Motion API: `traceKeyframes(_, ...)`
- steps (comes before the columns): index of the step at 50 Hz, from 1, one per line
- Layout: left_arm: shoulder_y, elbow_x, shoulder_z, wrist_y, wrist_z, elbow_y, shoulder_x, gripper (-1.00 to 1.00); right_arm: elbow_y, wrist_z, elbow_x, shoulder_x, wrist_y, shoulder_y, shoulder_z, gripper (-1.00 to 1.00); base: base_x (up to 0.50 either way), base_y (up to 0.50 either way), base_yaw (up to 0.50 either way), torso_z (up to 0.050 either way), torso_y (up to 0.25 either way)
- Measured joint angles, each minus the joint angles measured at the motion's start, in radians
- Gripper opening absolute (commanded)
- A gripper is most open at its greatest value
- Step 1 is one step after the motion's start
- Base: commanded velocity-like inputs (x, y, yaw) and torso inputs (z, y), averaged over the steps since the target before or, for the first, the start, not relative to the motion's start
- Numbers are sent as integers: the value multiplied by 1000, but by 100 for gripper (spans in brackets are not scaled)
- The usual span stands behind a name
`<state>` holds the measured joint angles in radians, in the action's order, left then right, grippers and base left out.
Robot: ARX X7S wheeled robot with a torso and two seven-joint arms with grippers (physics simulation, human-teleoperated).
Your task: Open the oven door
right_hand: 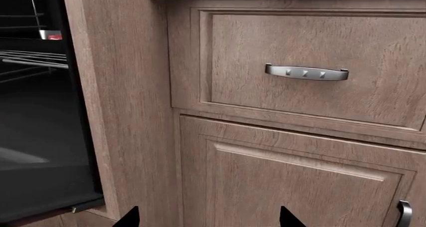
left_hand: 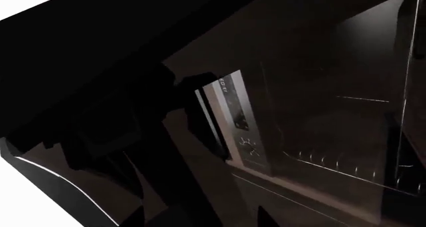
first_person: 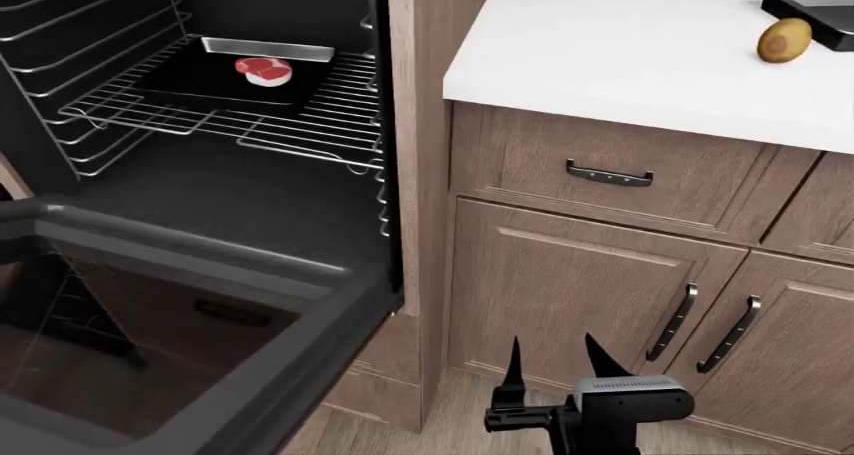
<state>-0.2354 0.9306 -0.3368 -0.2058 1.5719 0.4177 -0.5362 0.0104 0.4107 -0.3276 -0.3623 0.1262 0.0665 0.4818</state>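
The oven door [first_person: 174, 305] is lying flat at lower left, long axis across; my right gripper [first_person: 551, 360] is hanging spread and empty before the cabinets [first_person: 561, 285]; my left's state I can't tell.

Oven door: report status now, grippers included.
Oven door down, wide open; rack and tray with meat exposed. Right gripper open, empty, facing the cabinet doors. Left gripper not discernible in the dark wrist view. Nothing blocking.

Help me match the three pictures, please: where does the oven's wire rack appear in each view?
Head view: the wire rack is upper left, inside the open oven, bearing a tray with meat.
Right wrist view: only its rack bars show at the left edge, beyond the wooden side panel.
Left wrist view: very dark; a faint wire rack shows lower right, but I cannot tell whether it is the same one.
Shared landmark: the oven cavity.
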Motion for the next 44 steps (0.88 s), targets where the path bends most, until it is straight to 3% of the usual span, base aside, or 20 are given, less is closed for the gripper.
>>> traceKeyframes(44,9,82,142,189,0,193,100,-100,3,5,2,-4,4,3,8,100,10,6,-6,-2,-3)
